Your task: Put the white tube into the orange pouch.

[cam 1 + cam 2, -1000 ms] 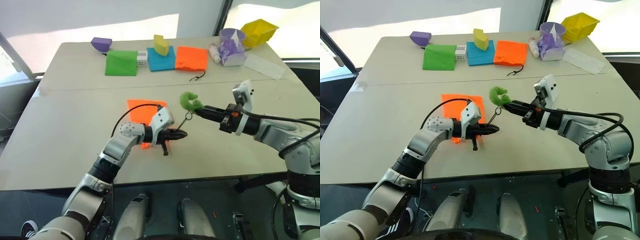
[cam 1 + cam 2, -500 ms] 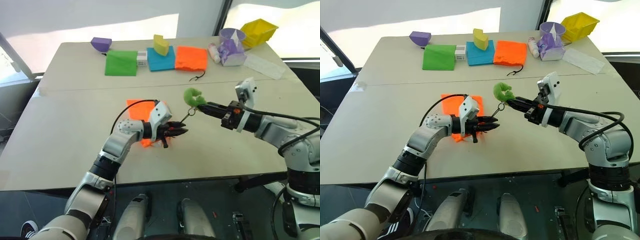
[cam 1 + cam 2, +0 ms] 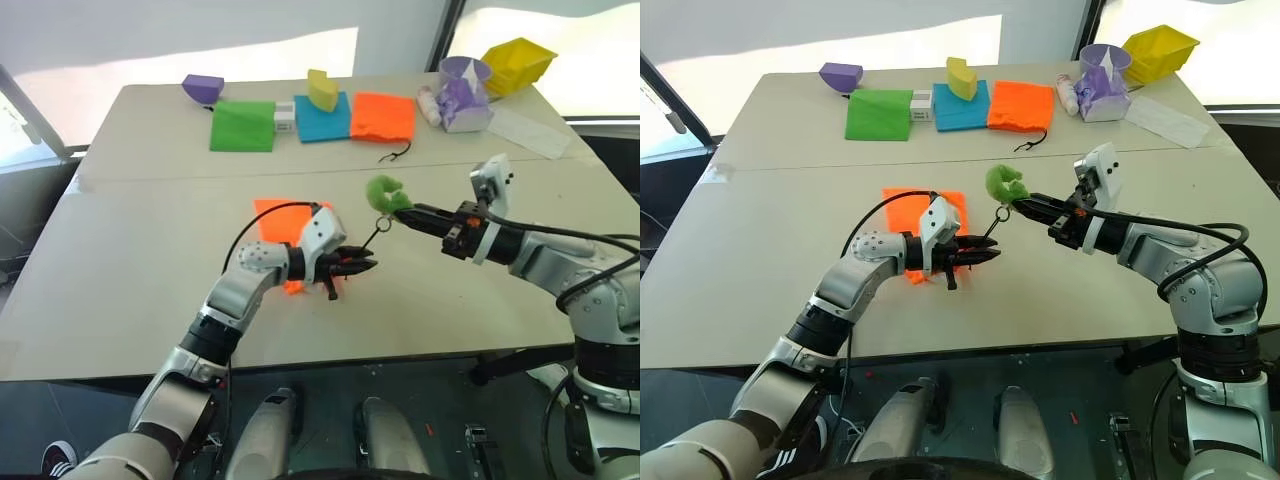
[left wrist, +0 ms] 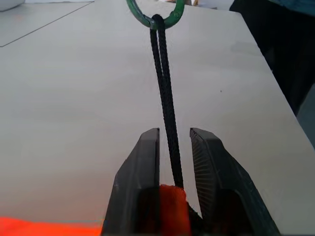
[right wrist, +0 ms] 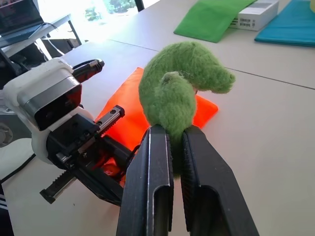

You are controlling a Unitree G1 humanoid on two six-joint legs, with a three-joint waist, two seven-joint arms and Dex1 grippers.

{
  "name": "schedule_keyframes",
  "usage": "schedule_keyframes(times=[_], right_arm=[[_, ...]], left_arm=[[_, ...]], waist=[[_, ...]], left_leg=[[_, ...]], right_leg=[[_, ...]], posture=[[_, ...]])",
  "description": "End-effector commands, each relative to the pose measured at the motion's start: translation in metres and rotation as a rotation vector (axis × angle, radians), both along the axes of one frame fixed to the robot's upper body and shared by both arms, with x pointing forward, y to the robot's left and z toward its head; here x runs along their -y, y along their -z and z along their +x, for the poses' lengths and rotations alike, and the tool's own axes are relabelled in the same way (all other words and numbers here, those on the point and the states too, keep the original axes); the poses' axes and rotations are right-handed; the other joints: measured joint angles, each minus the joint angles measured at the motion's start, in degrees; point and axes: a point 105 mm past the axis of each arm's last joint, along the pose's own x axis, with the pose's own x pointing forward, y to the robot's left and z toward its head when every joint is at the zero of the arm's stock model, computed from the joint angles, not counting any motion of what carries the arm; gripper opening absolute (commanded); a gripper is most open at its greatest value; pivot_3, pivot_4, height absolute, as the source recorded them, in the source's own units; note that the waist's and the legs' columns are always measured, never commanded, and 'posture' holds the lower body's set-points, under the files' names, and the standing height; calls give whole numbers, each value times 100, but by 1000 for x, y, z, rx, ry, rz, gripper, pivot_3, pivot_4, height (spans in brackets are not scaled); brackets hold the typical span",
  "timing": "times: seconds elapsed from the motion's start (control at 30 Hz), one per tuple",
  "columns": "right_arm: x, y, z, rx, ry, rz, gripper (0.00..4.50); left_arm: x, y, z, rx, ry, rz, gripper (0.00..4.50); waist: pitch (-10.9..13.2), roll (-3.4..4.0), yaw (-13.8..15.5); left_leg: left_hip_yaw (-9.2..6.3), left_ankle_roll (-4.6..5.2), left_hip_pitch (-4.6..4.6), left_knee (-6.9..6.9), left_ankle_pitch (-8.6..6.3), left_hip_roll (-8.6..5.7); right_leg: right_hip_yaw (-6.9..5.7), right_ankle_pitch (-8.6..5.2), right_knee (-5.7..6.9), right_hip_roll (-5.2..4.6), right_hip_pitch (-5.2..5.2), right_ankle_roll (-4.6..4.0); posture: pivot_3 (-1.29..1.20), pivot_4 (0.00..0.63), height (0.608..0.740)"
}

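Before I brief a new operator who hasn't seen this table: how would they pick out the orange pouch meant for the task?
Start at the table's near half, in front of the far row of coloured items. The pouch lies flat there, beside the left end effector. Unlike the other orange pouch in the far row, its dark cord ends in a fuzzy green pom-pom, pinched in the right end effector.

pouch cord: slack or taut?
Taut. The cord runs in a straight line from the pouch mouth between the left gripper's fingers to the ring under the pom-pom, which the right gripper pinches.
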Motion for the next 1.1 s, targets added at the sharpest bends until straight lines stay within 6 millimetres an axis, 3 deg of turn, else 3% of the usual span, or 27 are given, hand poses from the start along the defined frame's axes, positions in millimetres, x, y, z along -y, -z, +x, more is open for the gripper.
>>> schedule_keyframes(times=[0.03, 0.17, 0.27, 0.33, 0.43, 0.5, 0.73, 0.97, 1.1], right_arm=[[-1, -19, -2, 83, -6, 16, 0], [1, -18, -1, 84, 2, 18, 0], [7, -19, 2, 90, 36, 34, 0], [15, -29, 9, 117, 93, 82, 0], [41, -65, 26, 199, 236, 286, 0], [52, -77, 32, 227, 294, 357, 0], [64, -85, 37, 242, 350, 415, 0], [52, -80, 35, 232, 308, 393, 0], [57, -84, 37, 240, 336, 409, 0]], left_arm=[[1, -7, -2, 23, 31, -6, 1092], [-1, -1, -2, 50, 26, 50, 1092], [-7, 13, -4, 112, 50, 188, 1092], [-13, 21, -2, 112, 37, 275, 1092], [-24, 25, -3, 100, 50, 382, 1092], [-31, 29, -4, 106, 58, 441, 1092], [-46, 27, -3, 111, 28, 467, 1092], [-44, 18, 4, 116, -23, 393, 1092], [-48, 21, 3, 113, -23, 409, 1092]], waist=[[0, 0, -4], [0, 0, -3], [0, 0, -5], [0, 0, -4], [1, 6, -25], [1, 7, -20], [0, 8, 6], [0, 9, -9], [0, 9, -13]], left_leg=[[0, 0, 0, 0, 0, 0], [0, 0, 0, 0, 0, 0], [0, 0, 1, 0, 0, 0], [0, -1, 2, 0, -1, 0], [0, -8, 4, 0, -5, 0], [-1, -9, 4, -2, -6, 0], [-2, 0, -1, -4, 1, -6], [-2, 1, -1, -10, 1, -4], [-2, 1, -1, -6, 1, -4]], right_leg=[[0, 0, 0, 0, 0, 0], [0, 0, 0, 0, 0, 0], [0, 0, 0, 0, 1, -1], [0, 0, 0, 0, 2, -1], [2, 1, 1, 0, 3, 0], [3, 8, 2, 1, 0, 3], [3, 9, 2, -2, -5, 5], [3, 16, 4, 0, -10, 18], [4, 9, 4, -1, -8, 6]], posture=[[0, 150, 740], [0, 150, 740], [0, 150, 740], [0, 150, 740], [0, 150, 740], [0, 150, 740], [0, 150, 740], [0, 150, 740], [0, 150, 740]])
